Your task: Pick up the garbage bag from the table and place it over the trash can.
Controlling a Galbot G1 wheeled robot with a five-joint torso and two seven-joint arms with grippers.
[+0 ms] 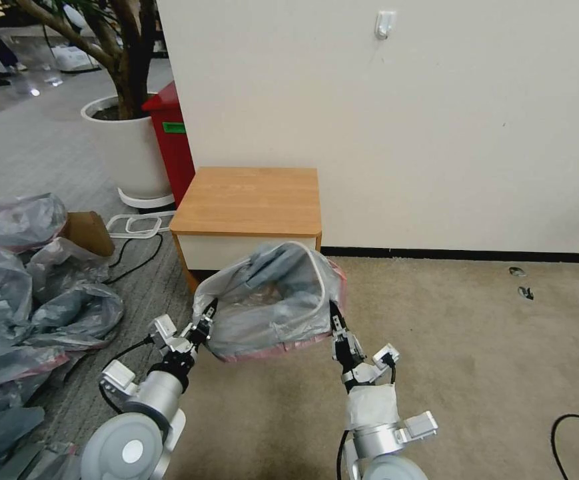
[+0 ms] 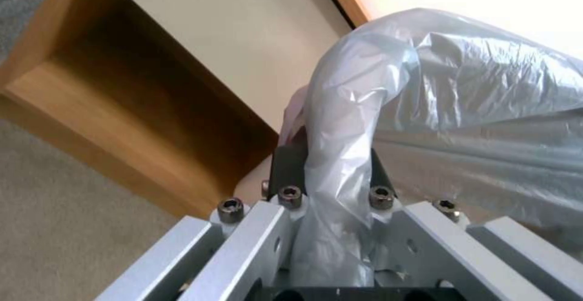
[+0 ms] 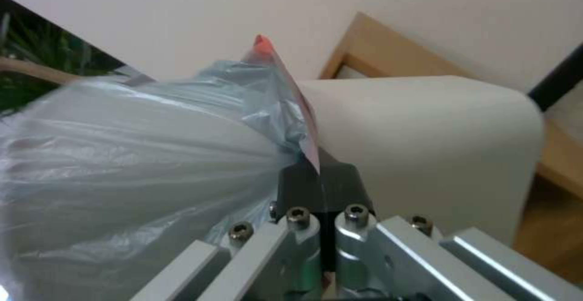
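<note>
The grey translucent garbage bag (image 1: 269, 313) with its pink-red band is stretched over the beige trash can (image 1: 316, 280), which stands on the carpet just in front of the wooden table (image 1: 249, 200). My left gripper (image 1: 204, 327) is shut on the bag's left edge, and my right gripper (image 1: 334, 325) is shut on its right edge. In the left wrist view the plastic (image 2: 473, 87) runs between the dark fingers (image 2: 290, 164), with the table's shelf gap (image 2: 140, 109) behind. In the right wrist view the gripper (image 3: 320, 182) pinches the pink rim (image 3: 285, 78) beside the bin's wall (image 3: 425, 146).
A heap of larger grey bags (image 1: 22, 293) and a cardboard box (image 1: 89, 230) lie on the floor to the left. A red bin (image 1: 172, 140) and a white plant pot (image 1: 129, 147) stand behind the table's left side. The wall runs behind; a black cable (image 1: 576, 427) lies at the right.
</note>
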